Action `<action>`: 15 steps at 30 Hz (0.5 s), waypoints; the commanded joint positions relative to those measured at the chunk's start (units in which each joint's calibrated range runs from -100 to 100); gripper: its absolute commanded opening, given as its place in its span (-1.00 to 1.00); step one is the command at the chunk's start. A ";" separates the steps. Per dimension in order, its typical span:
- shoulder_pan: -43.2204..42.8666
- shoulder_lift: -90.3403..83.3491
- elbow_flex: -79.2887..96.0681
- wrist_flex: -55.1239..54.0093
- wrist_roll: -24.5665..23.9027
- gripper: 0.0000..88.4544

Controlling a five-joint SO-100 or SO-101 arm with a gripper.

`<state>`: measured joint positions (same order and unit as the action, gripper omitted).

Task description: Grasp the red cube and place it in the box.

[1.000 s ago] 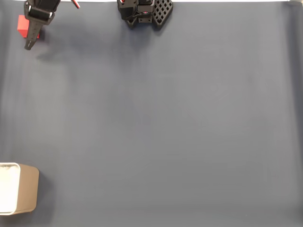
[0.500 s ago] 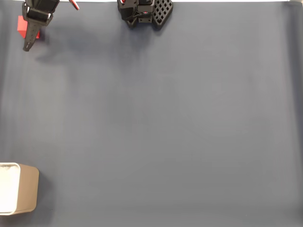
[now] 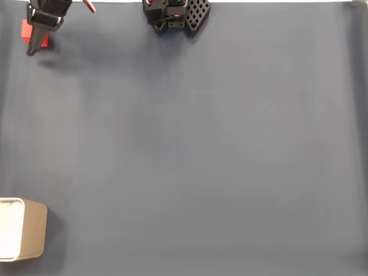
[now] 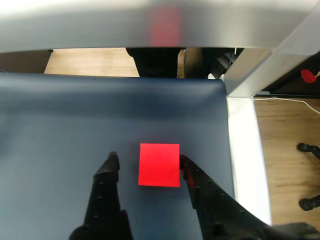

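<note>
I read this as an indoor lab or hobby bench: a dark blue mat [image 4: 75,120] covers the surface, and past its far edge I see wood flooring [image 4: 95,62] with a white cable [image 4: 290,101].

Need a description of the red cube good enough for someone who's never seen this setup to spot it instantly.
In the fixed view, start from the dark blue mat and go to its top left corner, where the black end effector reaches in. The red cube sits there, partly behind it; in the wrist view it lies between the open fingers. It is the one small bright red block, far from the beige box at bottom left.
</note>
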<state>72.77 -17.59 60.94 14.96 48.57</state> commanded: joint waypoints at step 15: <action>-0.47 -0.53 -2.55 1.52 2.83 -1.00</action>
<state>72.77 -17.33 60.76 15.91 50.87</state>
